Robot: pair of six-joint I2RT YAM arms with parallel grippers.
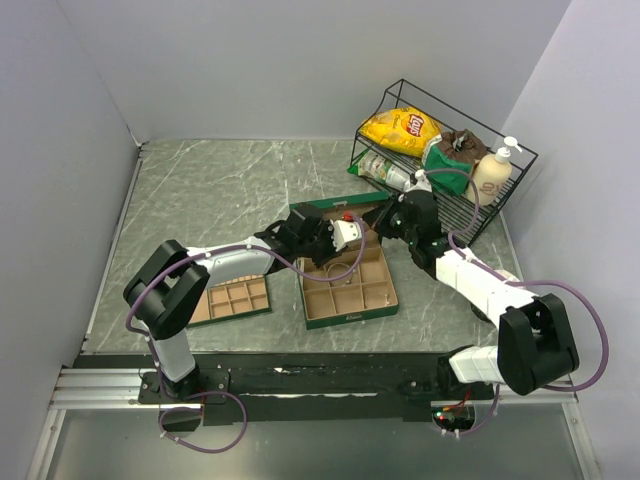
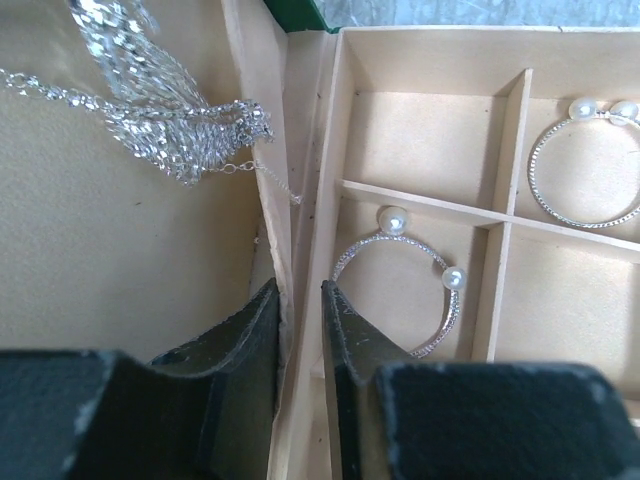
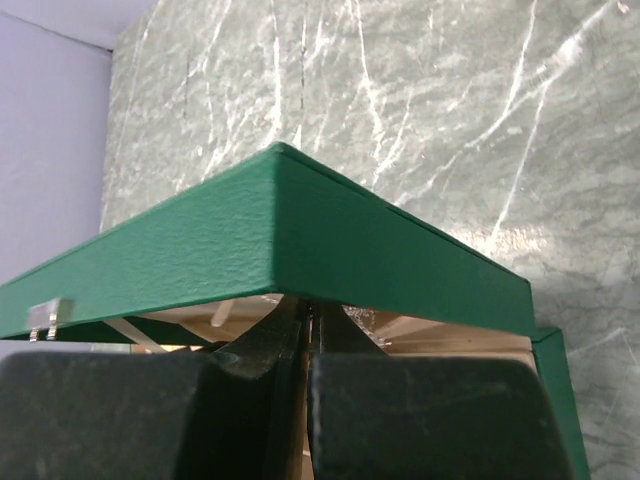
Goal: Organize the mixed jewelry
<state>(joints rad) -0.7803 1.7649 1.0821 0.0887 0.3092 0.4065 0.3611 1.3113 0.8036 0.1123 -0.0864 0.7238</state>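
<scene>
Nearest me, the flat divided tray (image 1: pixel 240 296) is lying beside the left arm, and from above I am making out nothing in its cells, though pieces this fine could be escaping that view. Just past it the green box (image 1: pixel 350 316) is sitting open on the marble-patterned table (image 1: pixel 220 190). The left gripper (image 2: pixel 299 290) is hanging low over it, its fingers parted only narrowly and straddling the tan wall between the lid side and the compartments, gripping no jewelry. One pearl-tipped bangle (image 2: pixel 392 219) is lying in the compartment right of that wall, and a second bangle (image 2: pixel 580 107) is resting in a cell further right, so that much is looking sorted. The tangled chains (image 2: pixel 175 125) are heaped on the tan panel left of the wall, one strand trailing toward it; these are looking like what is left. Further back, the right gripper (image 3: pixel 305 322) is closed and reaching past the rim of the green lid (image 3: pixel 280 230), in at the silver chains. Beyond, a wire basket (image 1: pixel 468 118) of groceries is standing untouched.
</scene>
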